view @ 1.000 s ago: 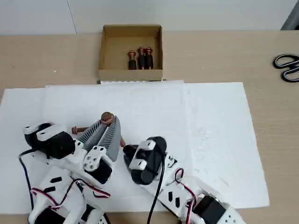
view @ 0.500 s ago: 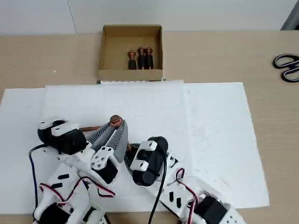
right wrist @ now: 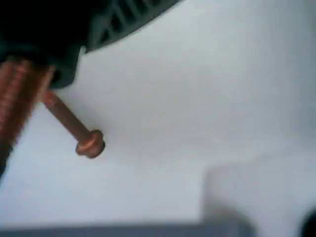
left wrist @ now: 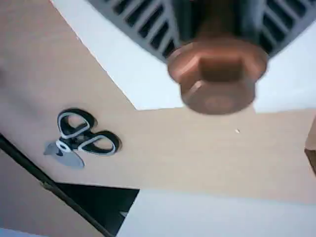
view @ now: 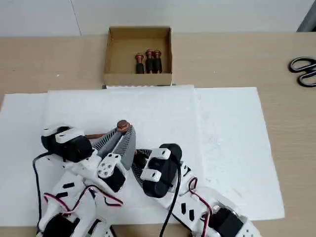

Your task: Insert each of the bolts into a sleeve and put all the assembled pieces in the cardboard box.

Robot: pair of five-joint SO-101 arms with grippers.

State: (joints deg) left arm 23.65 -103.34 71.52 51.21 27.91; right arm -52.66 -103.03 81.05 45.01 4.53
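On the white sheet (view: 222,128), left hand (view: 123,132) tight around a bolt (view: 123,126); right hand (view: 140,159), grip unclear; scissors (view: 302,71) well aside

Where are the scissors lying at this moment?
In the high view the scissors lie on the bare tabletop at the far right edge, off the white sheet and well right of the cardboard box.
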